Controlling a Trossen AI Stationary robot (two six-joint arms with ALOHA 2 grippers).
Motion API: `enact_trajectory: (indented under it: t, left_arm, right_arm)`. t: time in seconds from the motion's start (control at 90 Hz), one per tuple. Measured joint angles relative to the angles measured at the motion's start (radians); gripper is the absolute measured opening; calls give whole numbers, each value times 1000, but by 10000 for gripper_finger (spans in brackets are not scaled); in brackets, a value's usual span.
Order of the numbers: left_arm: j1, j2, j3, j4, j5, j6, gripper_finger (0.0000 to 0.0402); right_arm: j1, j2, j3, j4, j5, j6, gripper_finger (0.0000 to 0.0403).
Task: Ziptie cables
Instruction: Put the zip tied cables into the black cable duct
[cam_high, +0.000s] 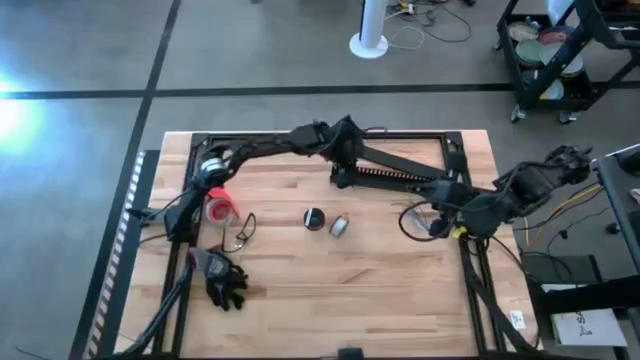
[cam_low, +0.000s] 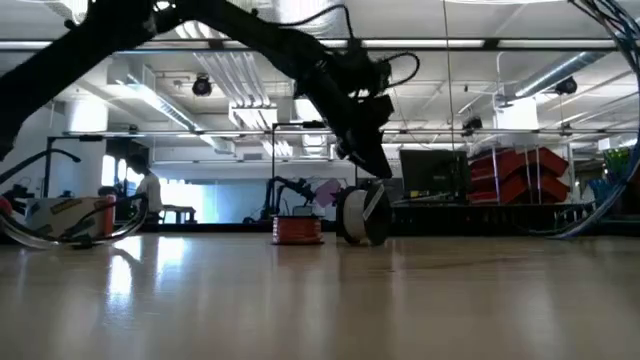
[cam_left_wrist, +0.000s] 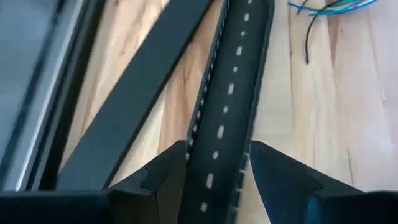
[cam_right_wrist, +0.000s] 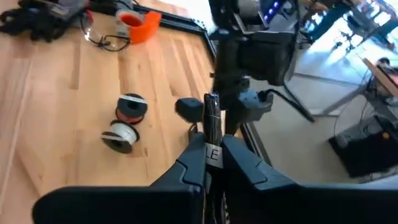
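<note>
Handling the cables (cam_high: 395, 183) seems to be the step now, not yet the tying. The left gripper (cam_left_wrist: 217, 146) stands over the far middle of the table with one finger on each side of this long comb-toothed piece. The fingers seem to be open above it, so I judge it as not clamped. The right gripper (cam_right_wrist: 212, 140) is at the right side of the table and is closed on a narrow dark piece with a white label, which is probably part of the cables. A wide flat bar (cam_left_wrist: 134, 99) lies just beside the duct.

The cables (cam_high: 402, 222) hang in a loose loop down to the wood, held by the right gripper. I cannot find the ziptie in any view.

Next, I think, one gripper should gather the loop and the strip must be found.
</note>
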Motion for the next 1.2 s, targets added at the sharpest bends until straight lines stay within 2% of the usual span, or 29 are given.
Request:
enact_trajectory:
  t: [0.122,0.289,0.489,0.811,0.956,1.133,1.2]
  left_arm:
    - [36,30,17,-28,69,9,142]
    - [56,31,-40,-20,63,80,122]
    - [37,18,-85,-10,64,146,127]
    - [35,11,-64,-51,166,83,159]
    - [27,10,-78,-61,84,73,155]
    - [2,10,-80,-58,161,41,139]
    - [-20,10,-80,-41,124,41,132]
  right_arm:
    - [1,-8,-32,-50,-4,79,13]
    - [4,-11,-90,-83,-22,208,13]
    - [10,-10,-106,-70,-34,223,13]
    - [10,-8,-106,-61,-33,226,13]
    - [10,-8,-106,-56,-28,225,13]
    - [10,-8,-106,-50,-26,226,13]
    - [10,-8,-106,-50,-25,225,13]
